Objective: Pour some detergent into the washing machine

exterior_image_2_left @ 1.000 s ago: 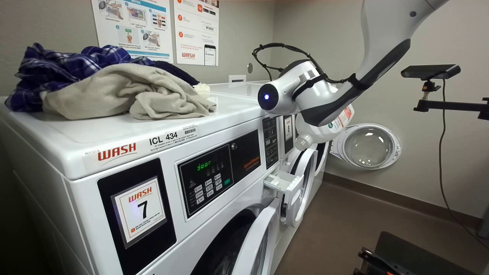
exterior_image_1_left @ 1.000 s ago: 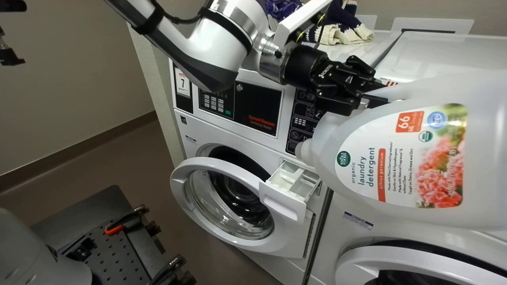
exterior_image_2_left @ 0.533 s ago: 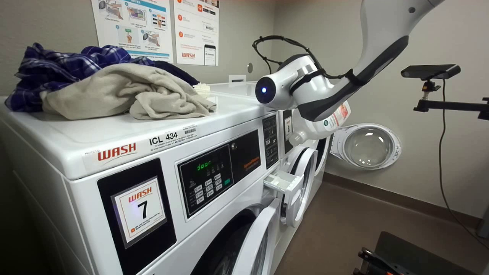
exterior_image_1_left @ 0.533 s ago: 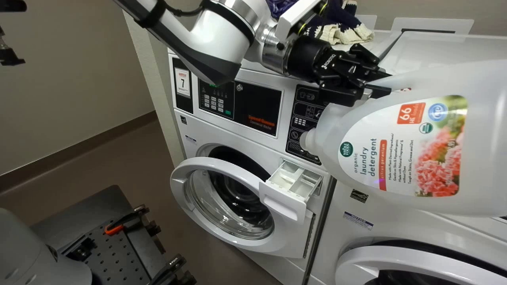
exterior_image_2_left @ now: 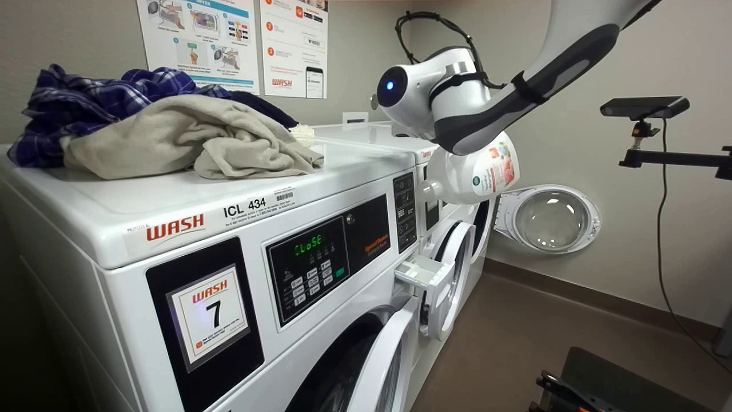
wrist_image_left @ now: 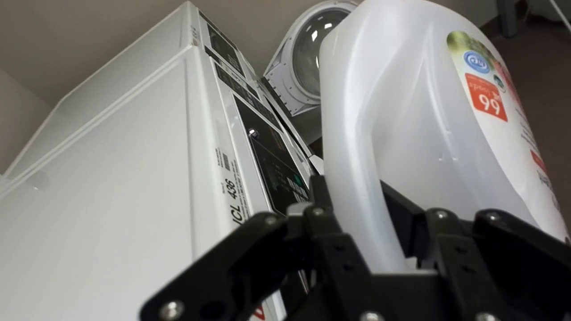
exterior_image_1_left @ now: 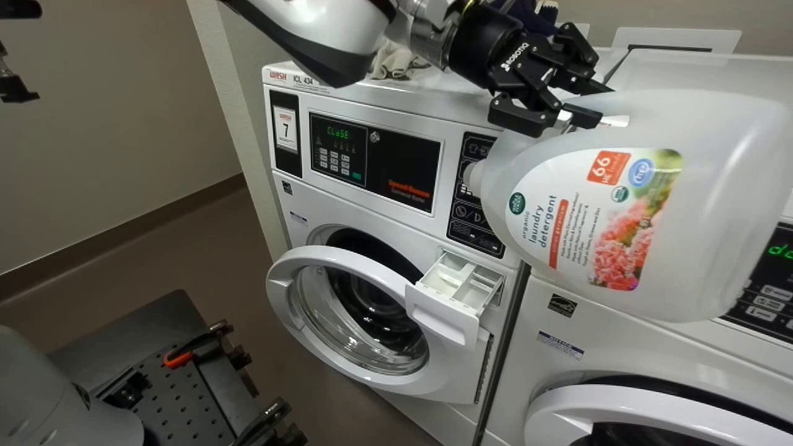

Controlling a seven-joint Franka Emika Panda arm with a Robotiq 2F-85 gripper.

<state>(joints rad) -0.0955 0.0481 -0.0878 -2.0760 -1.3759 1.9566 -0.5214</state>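
The detergent bottle (exterior_image_1_left: 700,204) lies nearly on its side in the air, its neck (exterior_image_1_left: 476,176) toward the washing machine's control panel. It also shows in an exterior view (exterior_image_2_left: 474,174) and the wrist view (wrist_image_left: 415,111). My gripper (exterior_image_1_left: 602,104) is shut on its handle; in the wrist view the fingers (wrist_image_left: 357,191) stand on both sides of the handle. No liquid stream is visible. The washing machine (exterior_image_1_left: 384,220), marked 7, has its porthole door (exterior_image_1_left: 288,272) open. Its detergent drawer (exterior_image_1_left: 437,316) is pulled out, below the neck; it also shows in an exterior view (exterior_image_2_left: 440,286).
The second washer (exterior_image_1_left: 619,334), with its door (exterior_image_1_left: 595,399) ajar, stands beside it; its top marked ICL 436 (wrist_image_left: 134,178) fills the left of the wrist view. Clothes (exterior_image_2_left: 171,137) lie on the washing machine. A camera on a stand (exterior_image_2_left: 646,107) is at the right.
My gripper has risen with the bottle, still shut on the handle. The neck has swung up, away from the drawer, and the bottle lies more level. The washing machine's display changed from "door" to "CLOSE".
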